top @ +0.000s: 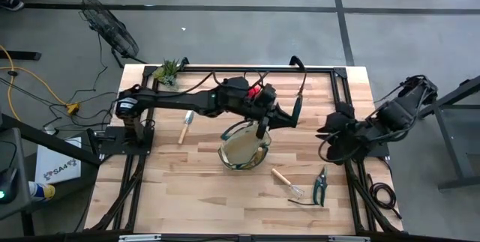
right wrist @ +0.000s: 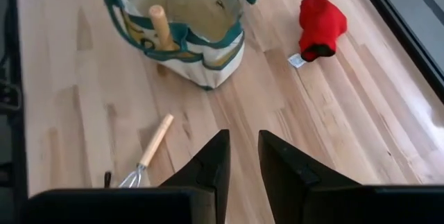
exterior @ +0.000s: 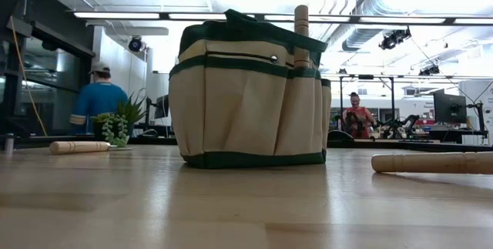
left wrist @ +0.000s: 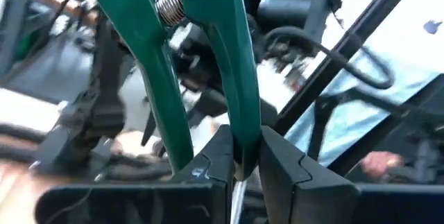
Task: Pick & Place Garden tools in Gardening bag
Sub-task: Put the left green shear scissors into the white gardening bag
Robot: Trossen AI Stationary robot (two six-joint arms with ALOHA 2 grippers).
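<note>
High view, left arm: left gripper (top: 264,122) reaches across the table (top: 202,189), over the far rim of the gardening bag (top: 244,148); just beside it a dark-tipped green tool (top: 298,107) stands near-upright.
High view, loose tools: wooden-handled trowel (top: 184,127) lies left of the bag; wire rake (top: 287,183) and second pruner (top: 320,186) lie near the front right; red glove (top: 256,91) is partly hidden behind the arm; plant sprig (top: 169,70) at the back corner.
High view, right arm: folded back at the right table edge, right gripper (top: 332,132) moving.
Low view, bag: upright, one wooden handle (exterior: 301,24) already sticking out of its top; trowel handle (exterior: 79,147) lies left, another handle (exterior: 431,163) right. Neither gripper shows here.
Left wrist view, grip: fingers (left wrist: 277,161) pinched hard on one green leg of the pruner (left wrist: 222,64); the other leg hangs free, spring visible between them.
Right wrist view, jaws: nearly closed, slim gap, nothing between them; aimed at bare wood short of the bag (right wrist: 184,30), rake (right wrist: 146,151) and glove (right wrist: 321,19).
Step, judged: bringing the pruner to the right gripper for a handover.
Advice: after the handover, centre over the open mouth before lowering, keep clear of the loop handles and the standing wooden handle, release low so the tool does not swing and catch the rim.
</note>
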